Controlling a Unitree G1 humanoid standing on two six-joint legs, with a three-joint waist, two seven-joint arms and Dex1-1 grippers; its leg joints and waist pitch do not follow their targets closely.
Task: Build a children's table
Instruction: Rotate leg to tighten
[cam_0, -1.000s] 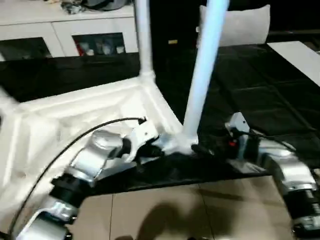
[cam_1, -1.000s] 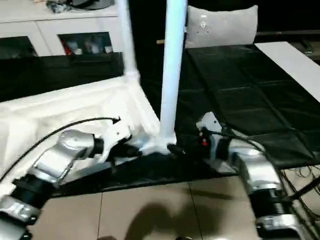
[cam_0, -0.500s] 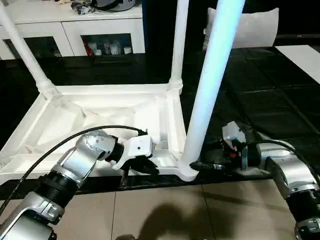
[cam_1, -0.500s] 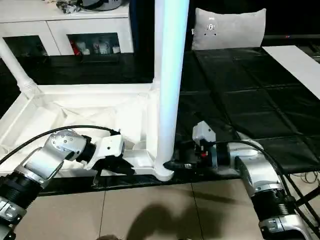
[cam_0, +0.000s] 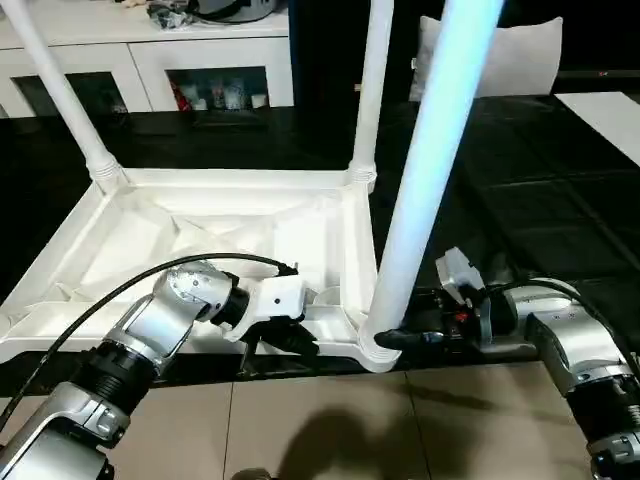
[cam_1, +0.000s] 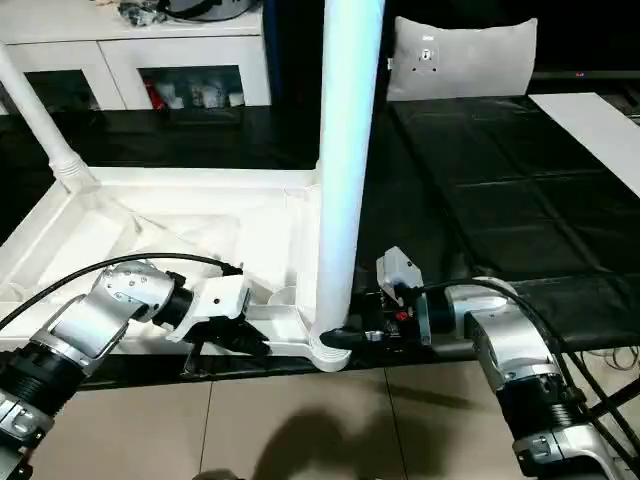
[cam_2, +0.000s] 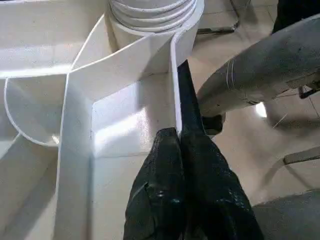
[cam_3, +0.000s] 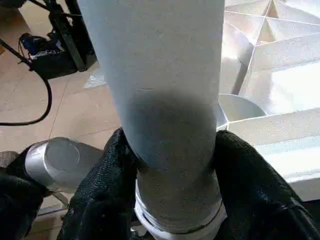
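The tabletop (cam_0: 220, 240) lies upside down on the black-covered table, ribbed underside up, so the corner sockets face upward to take the legs. Two far legs (cam_0: 372, 90) and (cam_0: 55, 90) already stand in their sockets, and the near leg (cam_0: 425, 190) rises from the near corner socket (cam_0: 375, 345) by the robot's right side. The right tool (cam_0: 400, 338) grasps this leg low down, just above the socket collar; in the right wrist view its fingers (cam_3: 107, 190) are wrapped closely around the tube on both sides, probably to press or twist it home. The left tool (cam_0: 285, 335) is clenched on the tabletop's near rim beside that same corner; the left wrist view shows its fingertips (cam_2: 180, 150) pinching the thin rim wall, likely to brace the top. Beyond stand a white cabinet (cam_0: 150, 60) and a pillow (cam_0: 510, 55).
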